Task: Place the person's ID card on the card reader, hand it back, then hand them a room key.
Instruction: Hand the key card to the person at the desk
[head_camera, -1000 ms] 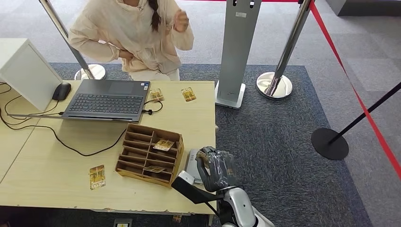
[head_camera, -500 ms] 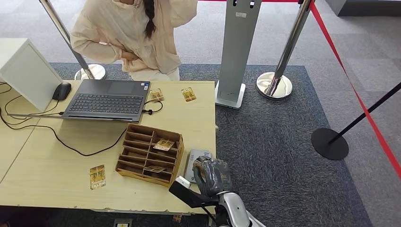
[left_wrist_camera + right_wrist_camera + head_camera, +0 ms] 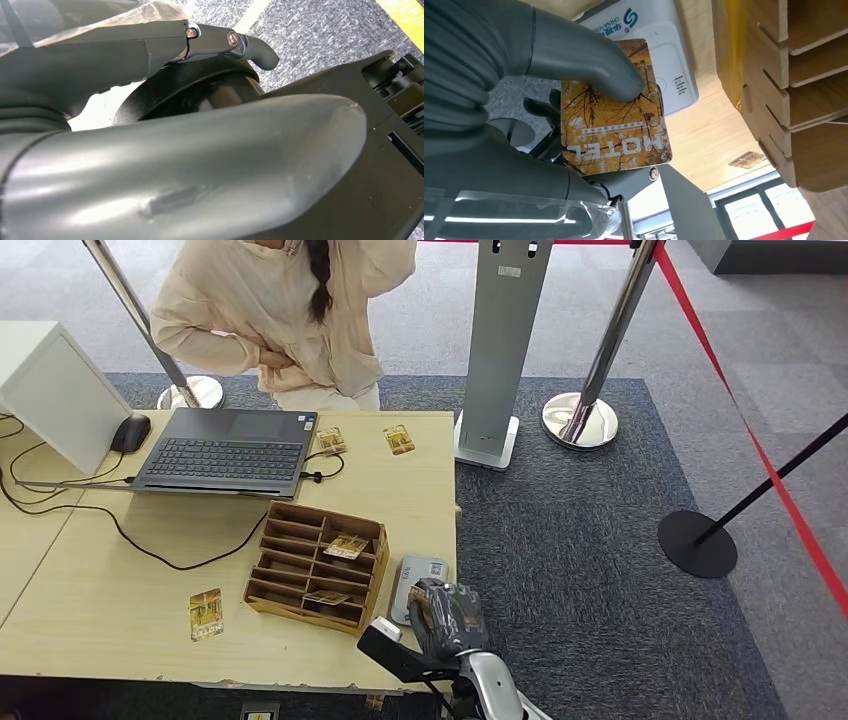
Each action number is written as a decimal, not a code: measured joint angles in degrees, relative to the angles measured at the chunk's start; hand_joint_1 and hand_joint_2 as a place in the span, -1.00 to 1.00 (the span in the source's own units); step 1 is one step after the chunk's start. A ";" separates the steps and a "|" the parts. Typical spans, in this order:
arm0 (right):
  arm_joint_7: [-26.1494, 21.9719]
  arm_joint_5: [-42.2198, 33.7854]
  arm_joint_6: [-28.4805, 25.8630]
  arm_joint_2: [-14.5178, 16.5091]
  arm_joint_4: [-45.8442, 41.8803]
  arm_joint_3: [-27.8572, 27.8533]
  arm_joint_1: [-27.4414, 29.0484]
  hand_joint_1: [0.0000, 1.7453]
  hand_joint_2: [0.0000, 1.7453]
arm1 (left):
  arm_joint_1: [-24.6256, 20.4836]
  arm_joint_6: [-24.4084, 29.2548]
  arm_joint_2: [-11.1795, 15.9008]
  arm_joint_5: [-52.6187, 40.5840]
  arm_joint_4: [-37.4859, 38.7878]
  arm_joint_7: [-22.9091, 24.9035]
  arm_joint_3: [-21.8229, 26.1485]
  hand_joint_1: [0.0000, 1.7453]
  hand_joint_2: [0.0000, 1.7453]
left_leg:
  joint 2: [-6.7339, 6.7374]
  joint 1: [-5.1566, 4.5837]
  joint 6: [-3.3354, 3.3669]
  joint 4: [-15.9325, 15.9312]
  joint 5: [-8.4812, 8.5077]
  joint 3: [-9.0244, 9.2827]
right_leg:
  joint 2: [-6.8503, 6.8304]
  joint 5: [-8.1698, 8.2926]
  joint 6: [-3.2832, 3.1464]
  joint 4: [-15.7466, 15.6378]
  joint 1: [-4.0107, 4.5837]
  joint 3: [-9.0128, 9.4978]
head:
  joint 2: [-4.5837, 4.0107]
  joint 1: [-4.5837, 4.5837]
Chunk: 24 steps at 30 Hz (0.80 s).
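Observation:
My right hand [image 3: 447, 615] hovers off the table's near right corner, just in front of the white card reader [image 3: 418, 578]. In the right wrist view the thumb [image 3: 584, 55] and fingers pinch a yellow autumn-print card [image 3: 616, 115] reading HOTEL, held above the card reader [image 3: 659, 45]. My left hand [image 3: 200, 130] hangs beside my body with its fingers apart and holds nothing. The person [image 3: 290, 310] in a cream top stands behind the table's far edge, one arm raised to the head.
A wooden divided box [image 3: 318, 565] left of the reader holds two similar cards [image 3: 346, 545]. Loose cards lie at the front left [image 3: 205, 613] and near the laptop [image 3: 225, 452]. A grey kiosk stand [image 3: 500, 350] and stanchions stand to the right.
My right hand has come down with the card, and more of the card reader shows in the head view. The person has lifted an arm up to the head.

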 joint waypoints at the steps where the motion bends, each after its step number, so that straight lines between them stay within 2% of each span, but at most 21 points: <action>1: -0.22 -0.26 -0.55 0.06 0.15 0.00 0.00 1.00 1.00 | 0.00 0.00 0.00 0.00 0.00 0.03 0.00 -1.00 -1.00 | 0.00 0.00 0.00 0.00 0.00 0.00 | 0.00 0.00 0.00 0.00 0.00 0.00 | -0.01 -0.01; 7: -0.09 -1.24 -2.77 -0.13 -1.99 -0.03 -0.42 1.00 1.00 | 0.02 0.04 0.02 -0.05 0.00 0.54 0.00 -1.00 -1.00 | 0.01 0.00 0.00 0.00 0.00 0.01 | 0.00 0.00 0.00 0.01 0.00 0.00 | 0.00 -0.01; 11: 2.15 2.73 -2.56 -0.66 -7.14 -0.10 -1.77 1.00 1.00 | 0.04 0.04 0.02 -0.50 0.00 0.69 0.00 -1.00 -1.00 | 0.03 0.00 0.00 0.00 0.00 0.01 | 0.00 0.01 0.00 0.01 0.00 0.01 | 0.01 0.00; 18: 7.57 12.89 4.95 -0.76 -17.75 0.08 -8.20 1.00 1.00 | -0.08 -0.33 -0.03 -1.71 0.00 0.73 -0.01 -1.00 -1.00 | 0.03 0.00 -0.02 0.00 0.05 0.03 | 0.01 0.05 -0.02 0.03 0.00 0.01 | -0.01 0.00; 24: 10.48 15.46 12.43 0.31 -22.19 1.83 -16.26 1.00 1.00 | -0.46 -1.50 -0.09 -2.93 0.00 1.19 -0.07 -1.00 -1.00 | 0.01 0.00 -0.02 0.00 0.09 0.04 | 0.00 0.07 -0.02 0.05 0.00 0.00 | -0.01 0.00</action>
